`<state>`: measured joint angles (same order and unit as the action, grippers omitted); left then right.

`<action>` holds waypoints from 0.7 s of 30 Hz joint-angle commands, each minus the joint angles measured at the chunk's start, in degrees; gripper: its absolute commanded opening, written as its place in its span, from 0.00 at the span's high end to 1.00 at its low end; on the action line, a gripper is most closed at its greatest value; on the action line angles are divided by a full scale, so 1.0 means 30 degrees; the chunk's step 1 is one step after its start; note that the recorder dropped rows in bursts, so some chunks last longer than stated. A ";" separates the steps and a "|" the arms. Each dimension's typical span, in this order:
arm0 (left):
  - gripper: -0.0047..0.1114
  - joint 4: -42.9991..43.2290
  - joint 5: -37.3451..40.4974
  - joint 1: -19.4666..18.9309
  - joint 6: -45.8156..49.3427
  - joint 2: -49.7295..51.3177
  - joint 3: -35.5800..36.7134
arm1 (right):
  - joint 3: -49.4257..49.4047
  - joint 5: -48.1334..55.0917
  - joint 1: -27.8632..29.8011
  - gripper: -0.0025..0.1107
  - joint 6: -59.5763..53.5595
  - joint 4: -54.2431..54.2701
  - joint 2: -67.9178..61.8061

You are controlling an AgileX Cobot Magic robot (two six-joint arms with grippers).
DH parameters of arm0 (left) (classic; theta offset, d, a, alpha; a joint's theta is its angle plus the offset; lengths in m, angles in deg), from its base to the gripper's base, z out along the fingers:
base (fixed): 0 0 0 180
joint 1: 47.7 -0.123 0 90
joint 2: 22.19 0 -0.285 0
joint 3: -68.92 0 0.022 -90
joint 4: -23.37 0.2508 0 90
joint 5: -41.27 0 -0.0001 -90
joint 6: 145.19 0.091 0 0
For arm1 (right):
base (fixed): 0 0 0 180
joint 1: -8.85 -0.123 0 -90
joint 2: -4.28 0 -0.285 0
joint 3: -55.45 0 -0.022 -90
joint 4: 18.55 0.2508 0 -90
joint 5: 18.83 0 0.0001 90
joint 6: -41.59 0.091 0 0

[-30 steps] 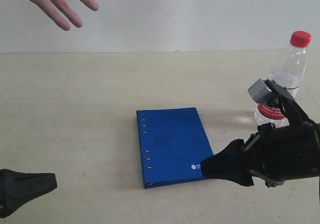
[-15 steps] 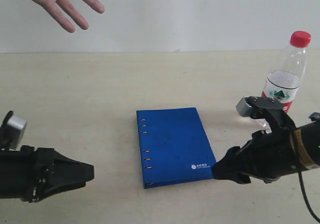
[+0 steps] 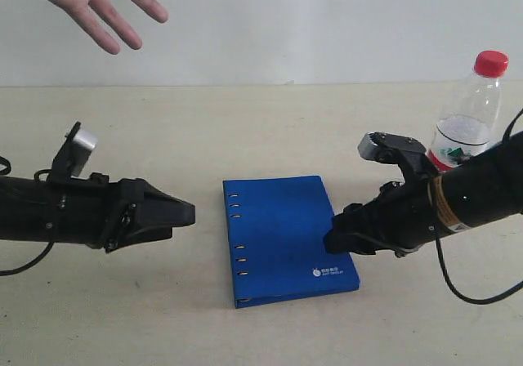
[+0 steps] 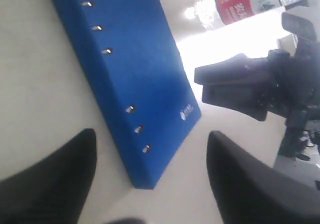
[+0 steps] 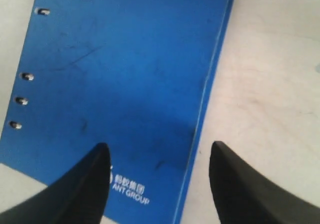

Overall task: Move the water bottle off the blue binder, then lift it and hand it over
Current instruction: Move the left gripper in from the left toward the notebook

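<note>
The blue binder (image 3: pixel 282 235) lies flat mid-table, rivets along its left spine edge, white logo at its near right corner (image 5: pixel 127 184). The water bottle (image 3: pixel 467 117) stands upright on the table at the far right, off the binder, partly behind the right arm; its red label (image 4: pixel 239 3) shows in the left wrist view. My right gripper (image 3: pixel 333 242) (image 5: pixel 160 146) is open and straddles the binder's right edge near the logo. My left gripper (image 3: pixel 186 213) (image 4: pixel 151 136) is open, left of the spine, holding nothing.
An open human hand (image 3: pixel 98 2) hovers at the upper left, above the table's far edge. The beige table (image 3: pixel 245 129) meets a white wall behind. The right arm's dark body (image 4: pixel 250 86) shows beyond the binder in the left wrist view.
The left arm has reached rightward toward the binder's spine. The right gripper has moved left to the binder's right edge. The bottle and binder have stayed put.
</note>
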<state>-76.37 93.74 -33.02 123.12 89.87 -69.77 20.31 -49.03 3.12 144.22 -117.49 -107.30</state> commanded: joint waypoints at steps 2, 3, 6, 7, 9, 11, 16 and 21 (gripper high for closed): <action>0.44 -0.0068 -0.2219 0.0061 -0.0177 0.0037 -0.0834 | 0.0343 0.0825 -0.0043 0.51 0.0135 -0.0121 -0.0487; 0.44 -0.0068 -0.2306 0.0061 -0.0177 0.0037 -0.1029 | 0.0343 0.0863 -0.0043 0.51 0.0085 -0.0121 -0.0576; 0.44 -0.0068 -0.2384 0.0061 -0.0434 0.0037 -0.1601 | 0.0469 0.0863 -0.0043 0.51 -0.0060 -0.0167 -0.1024; 0.44 -0.0068 -0.2384 0.0061 -0.0434 0.0080 -0.1775 | 0.0522 0.0820 -0.0043 0.51 -0.0060 -0.0167 -0.1207; 0.44 -0.0068 -0.2434 0.0061 -0.0434 0.0279 -0.2008 | 0.0699 0.0596 -0.0043 0.51 -0.0060 -0.0209 -0.1590; 0.44 -0.0068 -0.2351 0.0061 -0.0434 0.0760 -0.2051 | 0.0699 0.0406 -0.0043 0.51 -0.0060 -0.0128 -0.1824; 0.44 -0.0068 -0.0637 0.0061 -0.0775 0.2510 -0.2051 | 0.0699 -0.1521 -0.0043 0.51 -0.0060 -0.0136 -0.1864; 0.44 -0.0068 0.1446 0.0061 -0.0860 0.4216 -0.2250 | 0.0699 -0.4614 -0.0043 0.51 -0.0060 -0.0048 -0.1864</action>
<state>-76.37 94.31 -33.03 121.01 100.39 -75.88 22.82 -57.33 3.12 144.18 -117.00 -112.60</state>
